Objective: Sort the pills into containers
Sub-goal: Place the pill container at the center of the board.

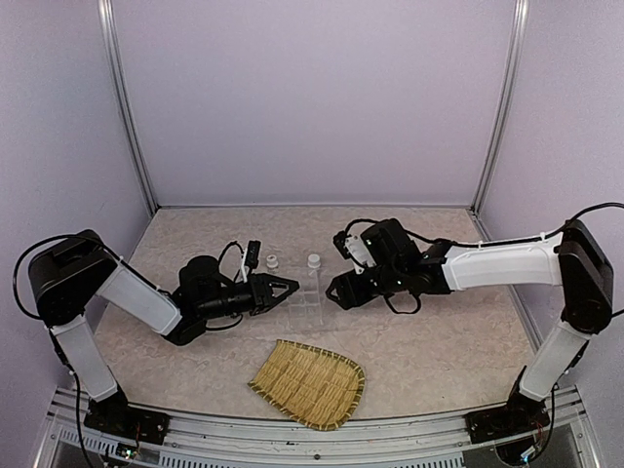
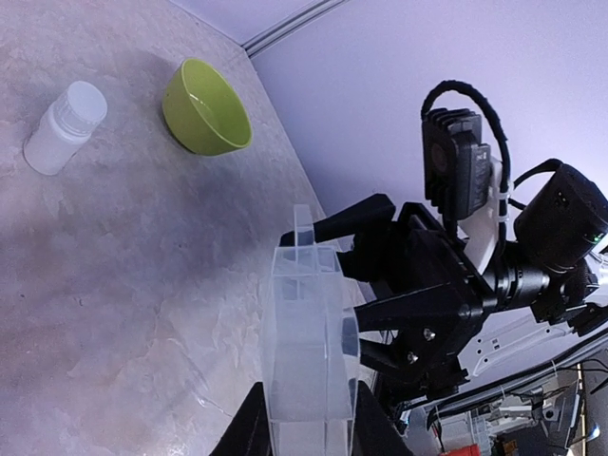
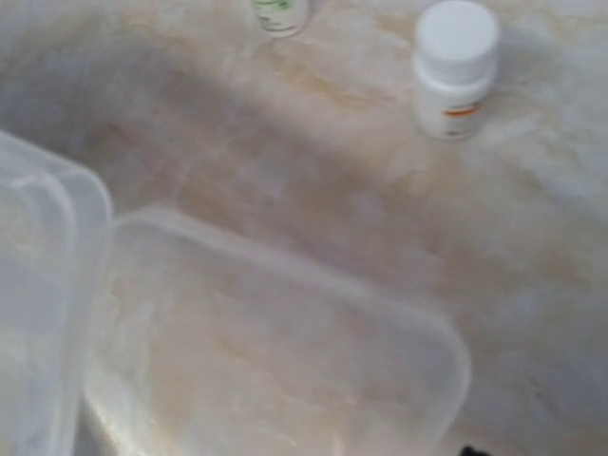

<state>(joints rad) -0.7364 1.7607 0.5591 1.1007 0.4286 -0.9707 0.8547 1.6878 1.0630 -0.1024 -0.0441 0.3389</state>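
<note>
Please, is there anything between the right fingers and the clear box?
Nothing visible. The open right fingers face the box directly; the left fingers hold its opposite edge.

Marbled beige is being shown by the table (image 1: 448, 341); the organiser box (image 2: 309, 361) is being seen as clear, the woven tray (image 1: 310, 382) as straw-yellow, the bowl (image 2: 204, 109) as lime-green, the bottle (image 2: 65, 126) as white

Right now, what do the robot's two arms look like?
The left arm and the right arm are alike: white tube-shaped links, chunky black joints, thin black cables looping alongside. The left end effector and right end effector are all black, each with two pointed fingers.
</note>
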